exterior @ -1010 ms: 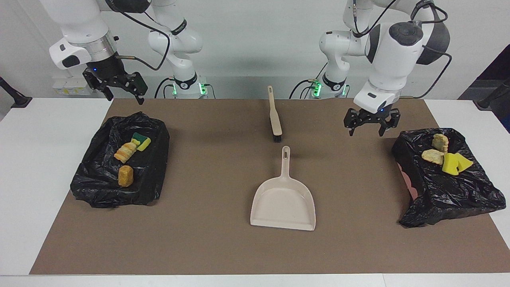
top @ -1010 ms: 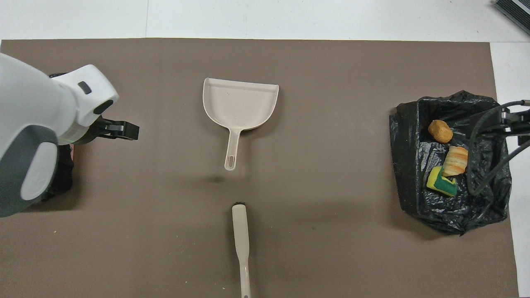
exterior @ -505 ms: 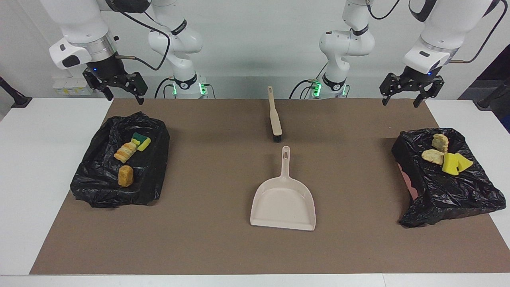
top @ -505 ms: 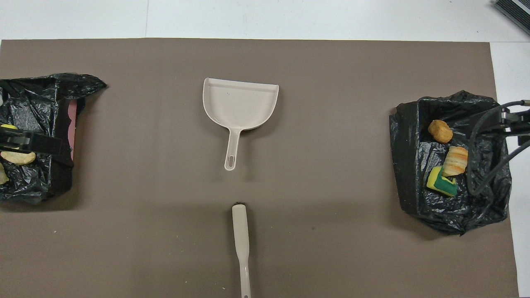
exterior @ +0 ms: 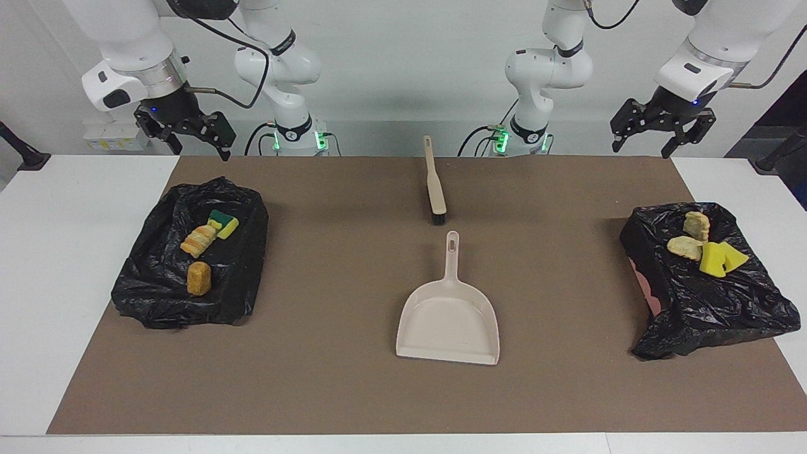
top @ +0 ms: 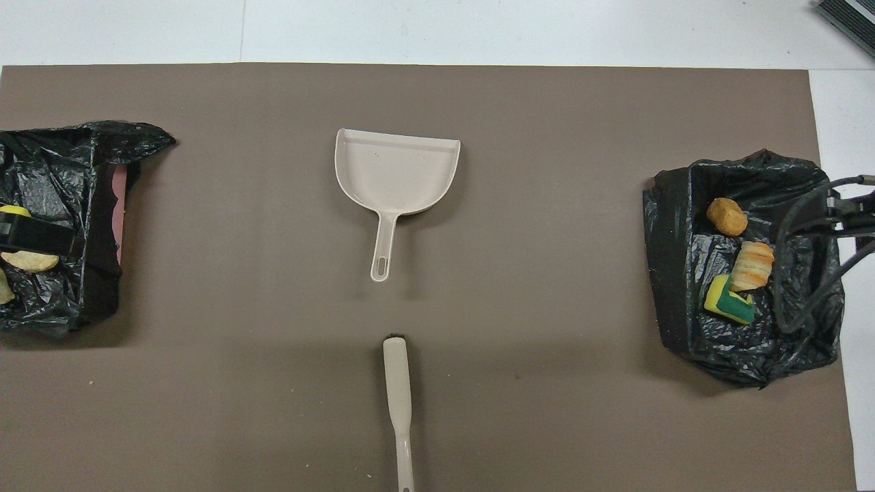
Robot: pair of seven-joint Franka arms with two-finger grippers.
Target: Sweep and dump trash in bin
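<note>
Seven trash lumps [exterior: 199, 278]: yellow sponge, tan-orange bread-like.

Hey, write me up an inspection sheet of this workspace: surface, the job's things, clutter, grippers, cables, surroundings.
Surface: brown mat on a white table; a few tiny crumbs at the robots' edge in the overhead view.
Job's things: all trash in two black-lined bins: three pieces in the bin at the right arm's end, three or four pieces in the bin at the left arm's end. Dustpan empty, mid-mat; brush nearer the robots, apart from it.
Clutter: nothing seen.
Grippers: left gripper and right gripper open, empty, raised.
Cables: black cable hangs over the right-end bin.
Surroundings: plain white wall.
</note>
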